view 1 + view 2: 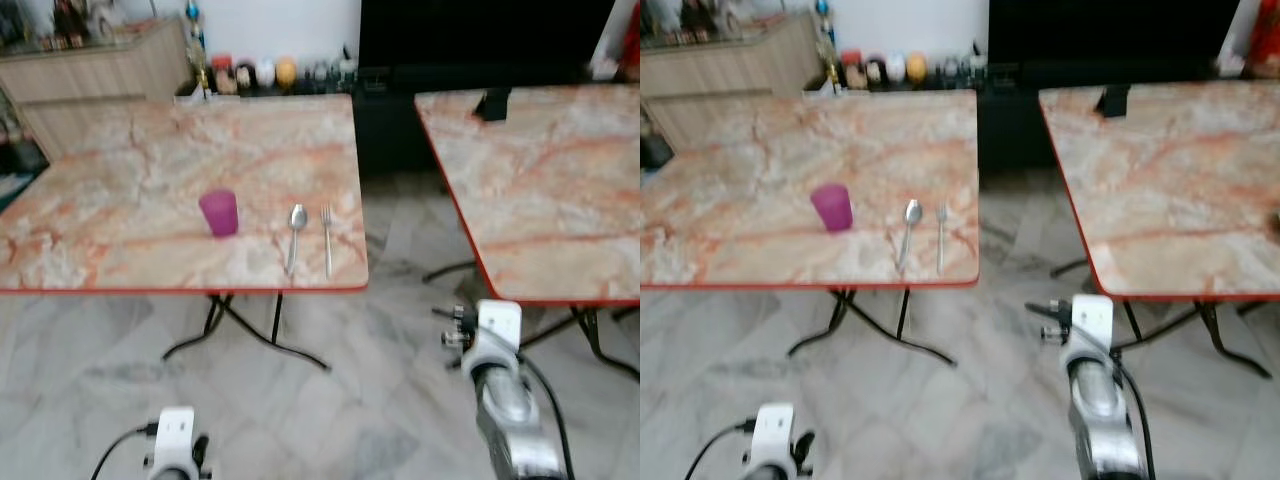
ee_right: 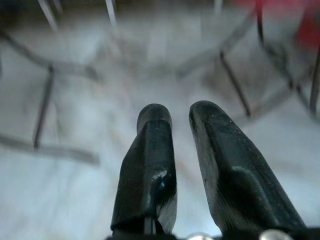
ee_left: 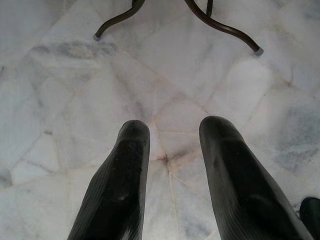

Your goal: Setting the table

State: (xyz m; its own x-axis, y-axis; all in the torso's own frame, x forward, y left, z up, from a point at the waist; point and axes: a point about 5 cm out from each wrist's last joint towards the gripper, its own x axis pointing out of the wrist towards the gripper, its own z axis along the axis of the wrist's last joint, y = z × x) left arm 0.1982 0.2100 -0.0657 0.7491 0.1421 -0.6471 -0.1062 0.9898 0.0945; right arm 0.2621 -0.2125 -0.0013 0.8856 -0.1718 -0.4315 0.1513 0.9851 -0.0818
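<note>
We stand back from the table: pink cup, spoon and fork lie ahead-left, handles toward us. Left gripper (parted, empty) hangs nearer them; right gripper, slightly parted, holds nothing.

We can't read any text, labels or numbers here, the far bottles are too blurry.
</note>
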